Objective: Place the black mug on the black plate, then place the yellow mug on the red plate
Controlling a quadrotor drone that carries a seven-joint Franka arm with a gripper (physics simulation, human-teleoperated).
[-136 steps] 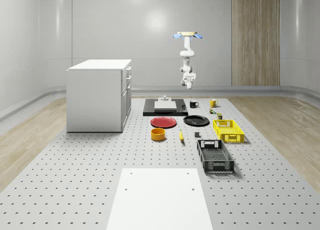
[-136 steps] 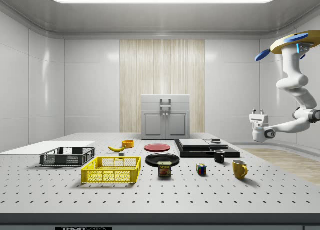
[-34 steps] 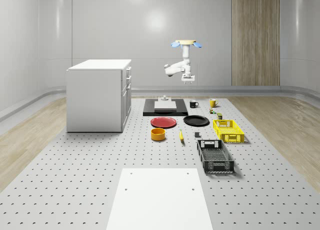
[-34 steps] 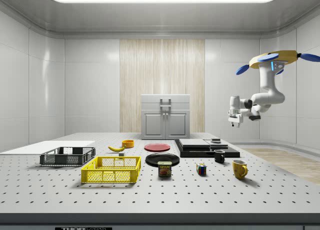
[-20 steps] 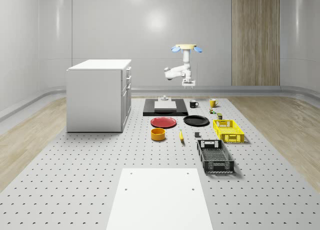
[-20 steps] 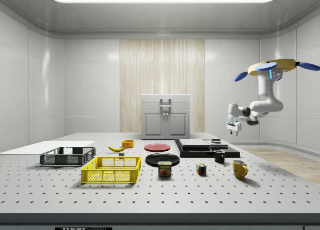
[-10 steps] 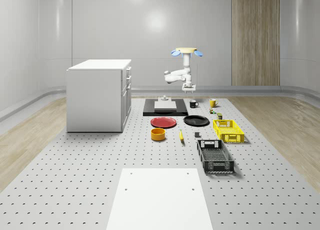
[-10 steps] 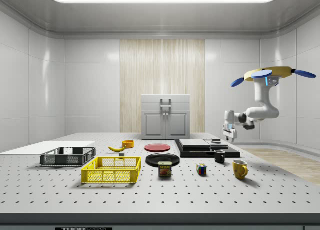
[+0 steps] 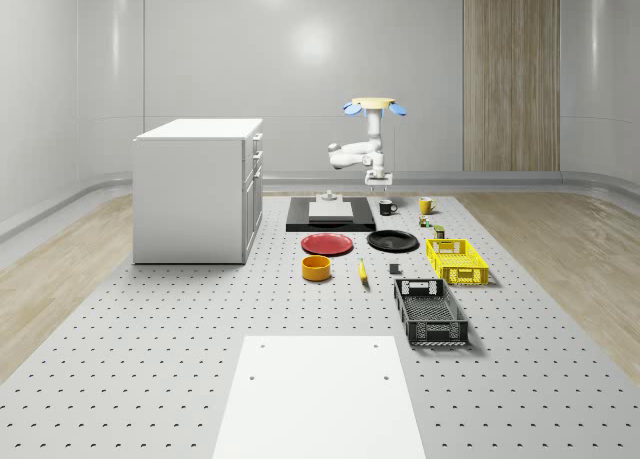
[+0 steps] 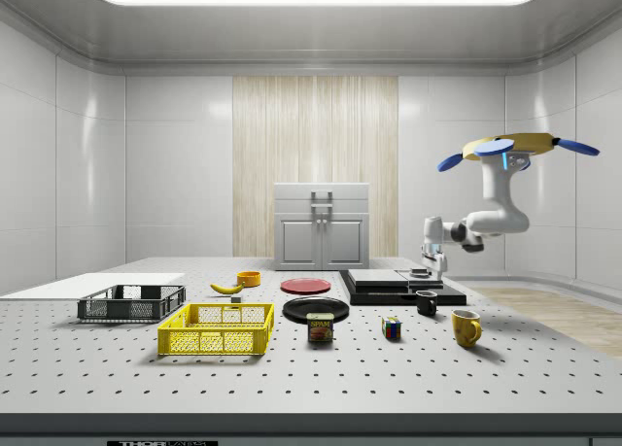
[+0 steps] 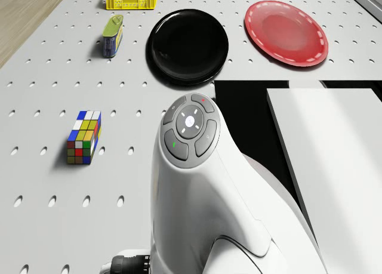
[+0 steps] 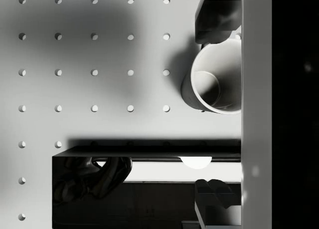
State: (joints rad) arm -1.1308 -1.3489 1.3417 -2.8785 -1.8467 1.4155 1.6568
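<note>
In the side view, the black plate [image 10: 316, 309] is seen towards the left, the gripper [image 10: 431, 262] is held just above the black mug [image 10: 427, 303] standing on the table [image 10: 408, 368], with finger spacing not discernible, and the drone [image 10: 505, 151] hovers higher, rightward.

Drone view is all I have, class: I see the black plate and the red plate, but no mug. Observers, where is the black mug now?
Observer: The black mug stands on the table beside the black slab, not on the black plate.
Operator: And where is the gripper?
Observer: The gripper hangs just above that mug with its fingers open. The drone hovers higher, toward the side view's right.
</note>
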